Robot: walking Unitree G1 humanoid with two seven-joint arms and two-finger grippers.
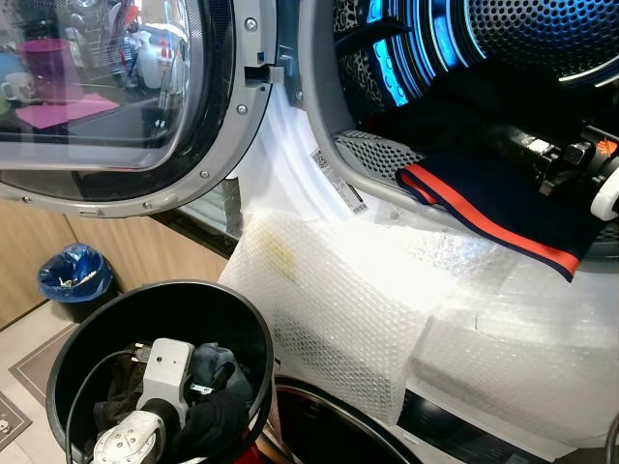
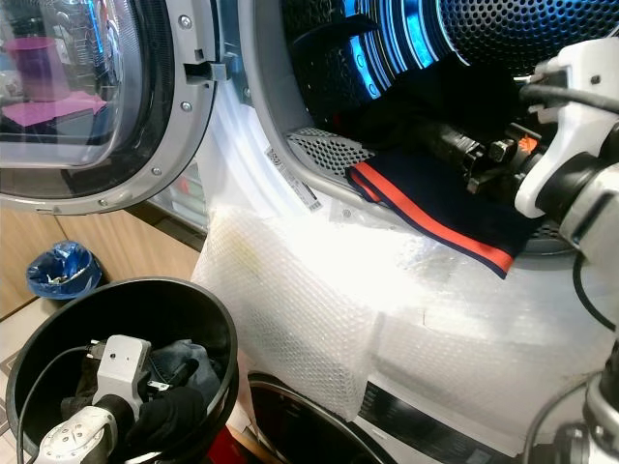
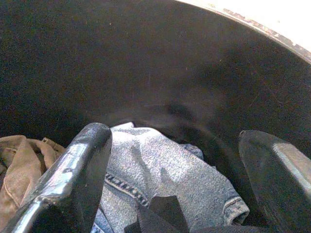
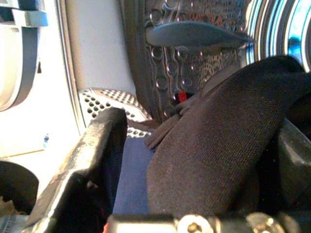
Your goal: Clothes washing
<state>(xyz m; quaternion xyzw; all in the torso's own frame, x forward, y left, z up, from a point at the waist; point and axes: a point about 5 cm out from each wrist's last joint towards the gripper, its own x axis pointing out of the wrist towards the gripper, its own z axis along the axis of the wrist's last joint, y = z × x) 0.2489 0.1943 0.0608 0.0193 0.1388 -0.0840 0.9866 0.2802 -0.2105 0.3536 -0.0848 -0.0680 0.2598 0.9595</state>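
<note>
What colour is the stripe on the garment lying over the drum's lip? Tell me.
Orange-red, edging a dark navy garment; the left eye view shows it best.

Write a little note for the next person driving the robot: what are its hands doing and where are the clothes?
Left gripper: fingers open, down in the black bucket over a denim garment.
Right gripper: at the washer drum's mouth, fingers around dark cloth.
Navy garment with red stripe hangs over the drum's lip.
Done: some clothes are at the drum.
Left: the denim and brown pieces in the bucket; door is open.
</note>
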